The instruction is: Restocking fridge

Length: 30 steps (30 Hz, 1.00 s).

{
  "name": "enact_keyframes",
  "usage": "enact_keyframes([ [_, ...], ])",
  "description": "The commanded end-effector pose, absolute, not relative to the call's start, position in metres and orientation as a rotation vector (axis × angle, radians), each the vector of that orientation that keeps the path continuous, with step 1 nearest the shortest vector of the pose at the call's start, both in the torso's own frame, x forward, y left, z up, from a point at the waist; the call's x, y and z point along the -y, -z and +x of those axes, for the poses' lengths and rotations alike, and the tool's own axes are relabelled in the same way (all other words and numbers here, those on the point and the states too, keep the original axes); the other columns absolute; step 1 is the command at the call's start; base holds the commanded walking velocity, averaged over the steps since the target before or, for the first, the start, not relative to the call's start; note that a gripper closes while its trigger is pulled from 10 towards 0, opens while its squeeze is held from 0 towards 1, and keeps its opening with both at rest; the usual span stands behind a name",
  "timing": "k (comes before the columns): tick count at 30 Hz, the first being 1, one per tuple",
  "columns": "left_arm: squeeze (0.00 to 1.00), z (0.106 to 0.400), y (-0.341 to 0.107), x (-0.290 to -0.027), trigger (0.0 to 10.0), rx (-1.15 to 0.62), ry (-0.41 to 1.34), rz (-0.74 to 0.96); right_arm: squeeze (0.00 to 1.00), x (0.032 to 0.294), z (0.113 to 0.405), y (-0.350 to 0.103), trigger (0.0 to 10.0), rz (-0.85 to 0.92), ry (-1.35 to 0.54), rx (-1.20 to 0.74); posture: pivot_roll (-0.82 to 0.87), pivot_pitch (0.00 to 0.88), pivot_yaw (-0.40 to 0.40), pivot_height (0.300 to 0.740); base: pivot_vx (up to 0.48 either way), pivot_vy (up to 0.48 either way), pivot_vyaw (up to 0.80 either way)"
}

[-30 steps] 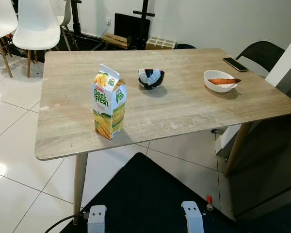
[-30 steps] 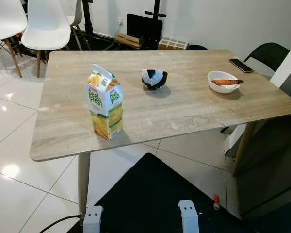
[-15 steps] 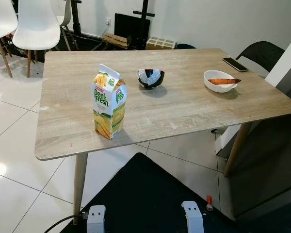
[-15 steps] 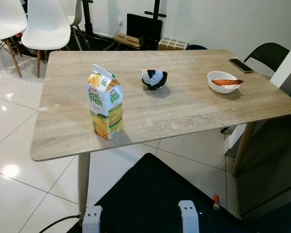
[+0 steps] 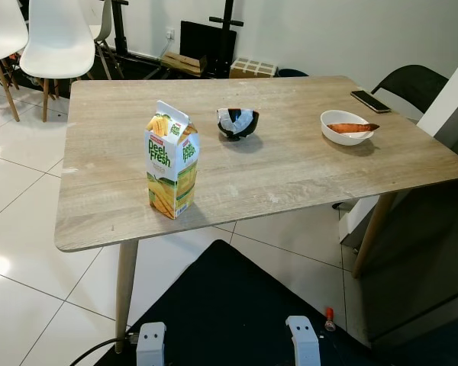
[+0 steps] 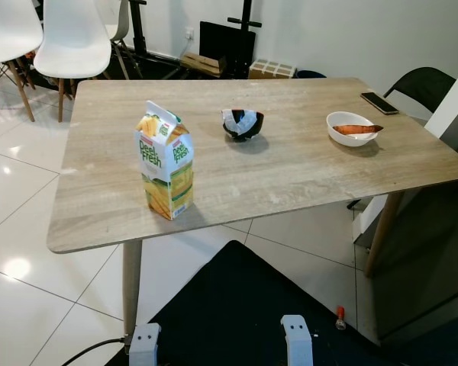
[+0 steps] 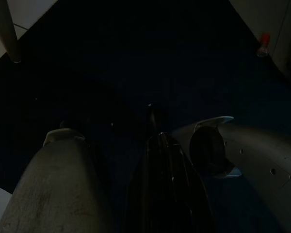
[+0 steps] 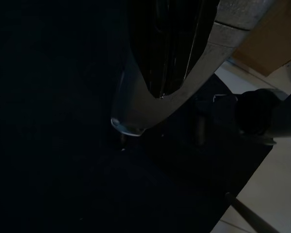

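Both wrist views were very dark; finger spacing on the left gripper [image 7: 160, 160] and right gripper [image 8: 169, 58] could not be read. Contents of black bowl [image 5: 237, 123] unclear. White chairs [image 5: 59, 38] cropped at top edge.

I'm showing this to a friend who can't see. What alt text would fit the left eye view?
A yellow juice carton stands upright near the front left of a wooden table. Farther back sit a black bowl, a white bowl holding something orange and, near the far right corner, a phone. White chairs stand on the tiled floor behind.
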<state>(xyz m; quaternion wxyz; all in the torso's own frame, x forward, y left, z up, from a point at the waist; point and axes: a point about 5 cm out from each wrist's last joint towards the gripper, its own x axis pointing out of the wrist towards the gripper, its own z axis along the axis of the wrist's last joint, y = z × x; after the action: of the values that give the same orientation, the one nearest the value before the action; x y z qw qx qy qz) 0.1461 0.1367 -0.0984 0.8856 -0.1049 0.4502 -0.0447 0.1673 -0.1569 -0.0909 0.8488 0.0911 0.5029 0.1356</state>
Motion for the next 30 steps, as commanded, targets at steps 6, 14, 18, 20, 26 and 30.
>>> enact_keyframes([
  [6,0.0,0.136,0.102,-0.138,0.0,-0.963,0.108,-0.219,0.0,0.16,0.174,0.088,0.0,0.198,-0.248,-1.008,0.05,0.05,-0.117,0.74,0.0,0.0,0.0],
  [14,0.0,0.138,0.101,-0.14,1.6,-0.956,0.087,-0.172,0.0,0.161,0.181,0.084,0.0,0.166,-0.238,-0.949,0.06,0.053,-0.115,0.74,0.0,0.0,0.0],
  [18,0.0,0.138,0.101,-0.141,3.5,-0.956,0.086,-0.15,0.0,0.16,0.183,0.082,0.0,0.165,-0.255,-0.92,0.06,0.055,-0.119,0.74,0.0,0.0,0.0],
  [20,0.0,0.139,0.101,-0.14,8.2,-0.957,0.088,-0.157,0.0,0.162,0.181,0.084,0.6,0.173,-0.221,-0.956,0.06,0.058,-0.121,0.74,0.0,0.0,0.0],
  [26,0.0,0.139,0.101,-0.139,10.0,-0.955,0.083,-0.165,0.0,0.162,0.185,0.082,10.0,0.163,-0.21,-0.935,0.07,0.066,-0.121,0.74,0.0,0.0,0.0],
  [30,0.0,0.139,0.101,-0.139,10.0,-0.956,0.086,-0.163,0.0,0.162,0.187,0.082,10.0,0.136,-0.211,-0.93,0.07,0.069,-0.121,0.74,0.0,0.0,0.0],
])
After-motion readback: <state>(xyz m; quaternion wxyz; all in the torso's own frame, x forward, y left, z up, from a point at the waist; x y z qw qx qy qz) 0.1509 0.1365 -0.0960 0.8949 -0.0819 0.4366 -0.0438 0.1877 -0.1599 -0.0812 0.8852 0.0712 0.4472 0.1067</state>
